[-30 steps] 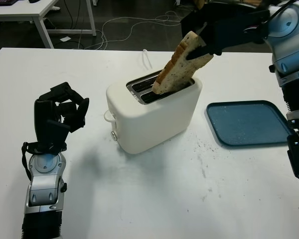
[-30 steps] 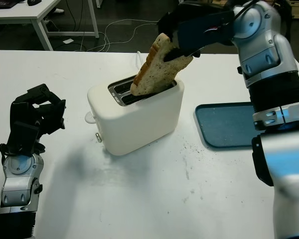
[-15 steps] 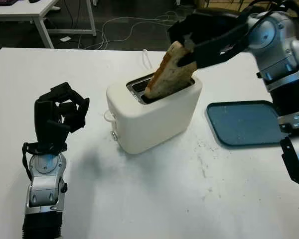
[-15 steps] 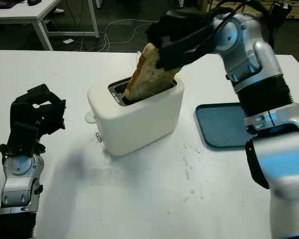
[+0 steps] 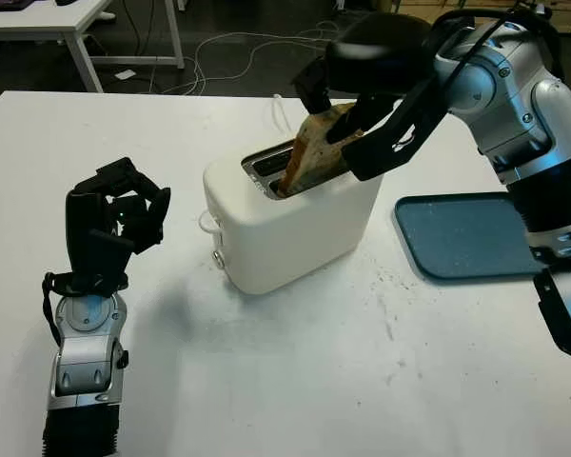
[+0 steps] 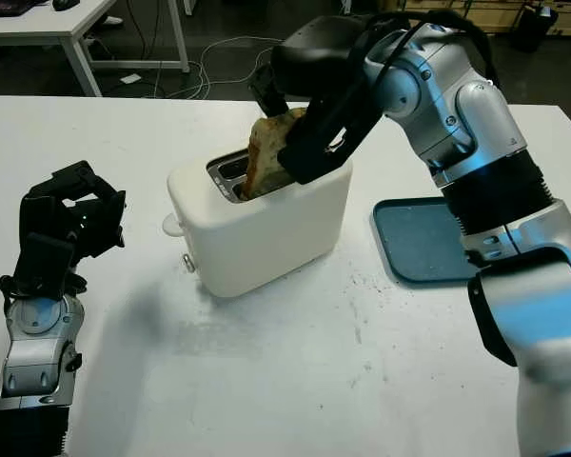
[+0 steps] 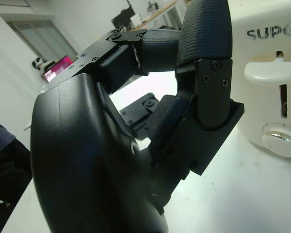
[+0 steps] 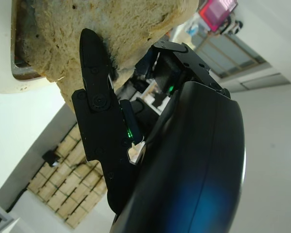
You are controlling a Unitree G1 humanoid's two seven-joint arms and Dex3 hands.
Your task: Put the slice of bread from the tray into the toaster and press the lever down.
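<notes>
A white toaster (image 5: 290, 219) stands mid-table, its lever (image 5: 206, 221) on the left end, raised. The bread slice (image 5: 316, 152) stands tilted in the nearer slot, its lower part inside and its top sticking out. My right hand (image 5: 362, 90) is over the toaster, shut on the slice's top; the right wrist view shows a black finger (image 8: 94, 77) pressed against the slice's flat face. My left hand (image 5: 109, 224) is upright at the table's left, fingers curled, holding nothing. The lever (image 7: 274, 73) and a round knob (image 7: 280, 141) appear close in the left wrist view.
A blue tray (image 5: 476, 234) lies bare to the right of the toaster. Crumbs are scattered on the white table (image 5: 295, 381) between them. A white cable (image 5: 278, 112) runs behind the toaster. Another table and floor cables lie beyond the far edge.
My right hand has shifted slightly over the toaster, and the bread, already partly inside the slot, has gone a little deeper. The left hand has not moved.
</notes>
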